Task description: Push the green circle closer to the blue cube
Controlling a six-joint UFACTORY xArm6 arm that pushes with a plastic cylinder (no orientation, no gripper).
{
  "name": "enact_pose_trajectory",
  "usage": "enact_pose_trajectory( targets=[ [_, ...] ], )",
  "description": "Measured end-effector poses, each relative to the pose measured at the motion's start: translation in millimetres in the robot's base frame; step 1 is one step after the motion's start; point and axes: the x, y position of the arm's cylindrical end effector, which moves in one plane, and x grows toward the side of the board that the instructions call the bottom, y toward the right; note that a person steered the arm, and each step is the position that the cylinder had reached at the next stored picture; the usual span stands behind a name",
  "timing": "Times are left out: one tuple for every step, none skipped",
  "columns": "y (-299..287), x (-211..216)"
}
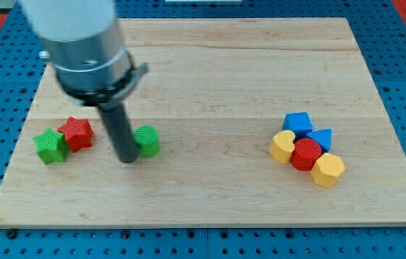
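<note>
On the board (210, 194), my tip (128, 160) (a plain rod, with no jaws to open or close) touches the left side of the green circle (147, 141). Little is done: the circle sits left of centre, well apart from the blue cube (297, 122) at right. The circle is small, ridged, upright.

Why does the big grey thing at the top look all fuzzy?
In the camera view, the grey arm sits near the lens, so it blurs; my tip and the green circle just to its right look sharper; the wooden board is evenly lit, with only soft shadows under the blocks.
</note>
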Motion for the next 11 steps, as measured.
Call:
enact_pose_trajectory(
  targets=[
    [67.4,2.4],
    [53.0,3.8],
    [12.1,-2.1],
    [26.6,-25.2],
    [73.6,-26.5],
    [97.3,-50.4],
    [48.6,-55.1],
    [89.8,-81.1],
    [133.9,-69.3],
    [166.5,-58.3],
    [144.0,-95.3]
  ],
)
